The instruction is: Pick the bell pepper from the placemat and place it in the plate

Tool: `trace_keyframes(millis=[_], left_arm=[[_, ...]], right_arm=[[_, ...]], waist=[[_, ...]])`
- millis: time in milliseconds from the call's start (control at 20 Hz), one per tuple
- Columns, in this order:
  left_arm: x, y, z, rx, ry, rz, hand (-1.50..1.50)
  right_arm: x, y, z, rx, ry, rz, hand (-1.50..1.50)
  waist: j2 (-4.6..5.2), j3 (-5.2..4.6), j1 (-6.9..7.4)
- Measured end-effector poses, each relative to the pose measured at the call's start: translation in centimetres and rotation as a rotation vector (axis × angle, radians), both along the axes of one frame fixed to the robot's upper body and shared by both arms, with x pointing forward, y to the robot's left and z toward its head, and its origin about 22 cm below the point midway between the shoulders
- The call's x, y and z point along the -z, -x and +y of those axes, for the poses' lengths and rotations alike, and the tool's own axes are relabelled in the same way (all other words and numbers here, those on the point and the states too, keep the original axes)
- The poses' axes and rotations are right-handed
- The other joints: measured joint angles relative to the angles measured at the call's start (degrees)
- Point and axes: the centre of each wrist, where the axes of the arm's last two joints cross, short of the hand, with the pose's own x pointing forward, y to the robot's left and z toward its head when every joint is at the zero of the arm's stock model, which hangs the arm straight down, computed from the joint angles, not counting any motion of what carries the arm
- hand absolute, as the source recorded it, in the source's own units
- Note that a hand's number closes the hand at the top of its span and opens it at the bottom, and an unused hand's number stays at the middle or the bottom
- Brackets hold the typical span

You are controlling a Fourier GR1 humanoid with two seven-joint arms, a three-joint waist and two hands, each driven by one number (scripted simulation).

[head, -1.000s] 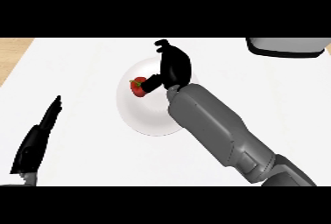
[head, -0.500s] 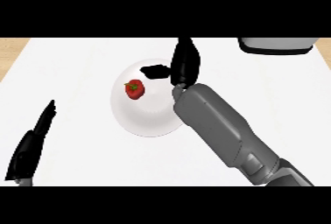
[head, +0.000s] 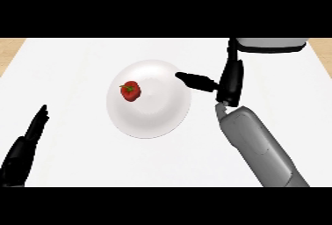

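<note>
A red bell pepper with a green stem lies on a white plate, set toward the plate's left side and a little above its middle, touched by neither hand. The plate rests on a white placemat that covers nearly all of the counter in view; a strip of tan counter shows only at the far-left corner and again in a sliver at the far-right corner. The right hand stands just off the plate's right rim, fingers straight and pointing toward the far edge of the placemat, its thumb spread out leftward so that the tip reaches over the rim of the plate (it holds nothing). Its grey forearm runs down to the lower-right part of the view. The left hand rests open near the placemat's left edge, close to the near-left corner, fingers straight and together, pointing up and slightly right, well apart from the plate. At the placemat's far-right corner sits a pale grey object with a dark underside, cut off by the top of the view; what it is cannot be told. The right hand's fingertips reach just beside its left end.
</note>
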Motion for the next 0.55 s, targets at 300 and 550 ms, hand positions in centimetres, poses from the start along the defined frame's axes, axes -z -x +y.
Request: trace_keyframes(millis=[300, 550], left_arm=[[0.3, -0.1, -0.7, 0.007, -0.004, 0.000, 0.00], [0.2, 0.0, -0.2, 0.006, -0.007, -0.002, 0.00]], right_arm=[[1.5, 2.6, -7.3, -0.022, 0.022, -0.056, -1.50], [2.5, 3.9, -11.6, -0.027, 0.032, -0.055, -1.50]], waist=[[0.05, -0.03, 0.12], [0.08, -0.04, 0.38]])
